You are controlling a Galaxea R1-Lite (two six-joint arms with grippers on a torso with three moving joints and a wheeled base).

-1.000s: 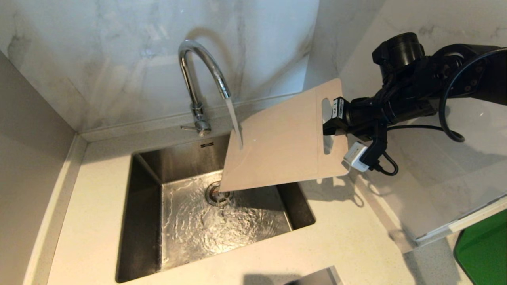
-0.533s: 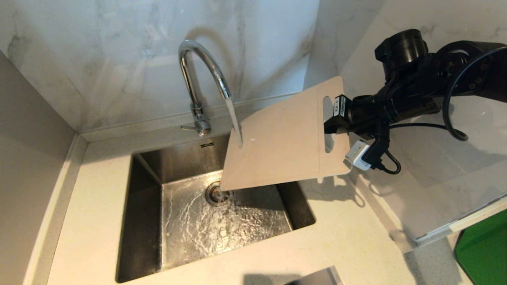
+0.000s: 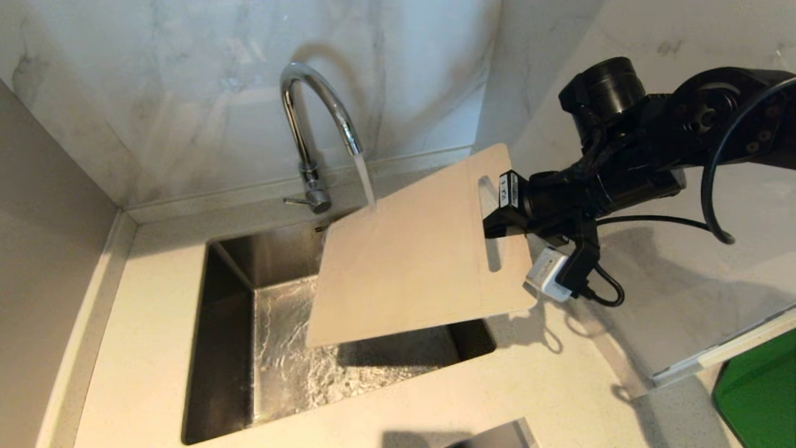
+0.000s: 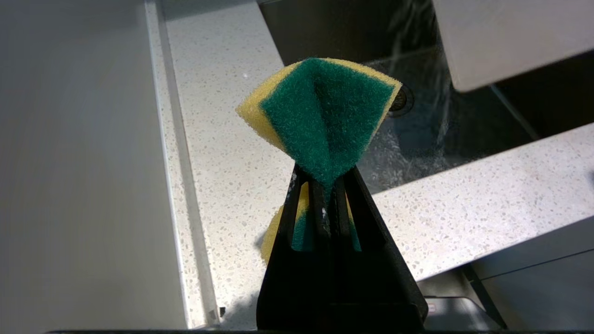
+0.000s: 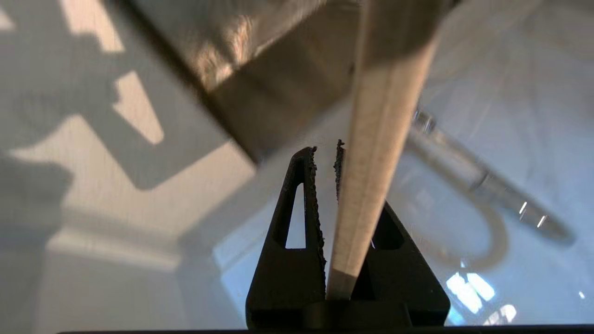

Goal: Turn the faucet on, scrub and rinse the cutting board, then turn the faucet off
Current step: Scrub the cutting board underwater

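Observation:
The chrome faucet (image 3: 303, 118) is running, and its stream (image 3: 367, 186) lands on the far edge of the cutting board (image 3: 416, 255). The cream board hangs tilted over the sink (image 3: 227, 348) and hides the drain. My right gripper (image 3: 495, 219) is shut on its short end beside the slot handle. In the right wrist view the board's edge (image 5: 385, 139) runs between the fingers of that gripper (image 5: 325, 148). My left gripper (image 4: 327, 174) is out of the head view, held up over the counter, shut on a green-and-yellow sponge (image 4: 325, 111). A corner of the board (image 4: 510, 37) shows beyond it.
The faucet's small lever (image 3: 295, 200) sticks out to the left at its base. Marble walls enclose the back and the right side. Water ripples over the sink floor (image 3: 292, 367). A green object (image 3: 758, 398) lies at the lower right, past the counter's edge.
My right arm has carried the board left and toward the counter's front edge over the sink. It now hides the drain, and the stream lands on its far edge instead of its face.

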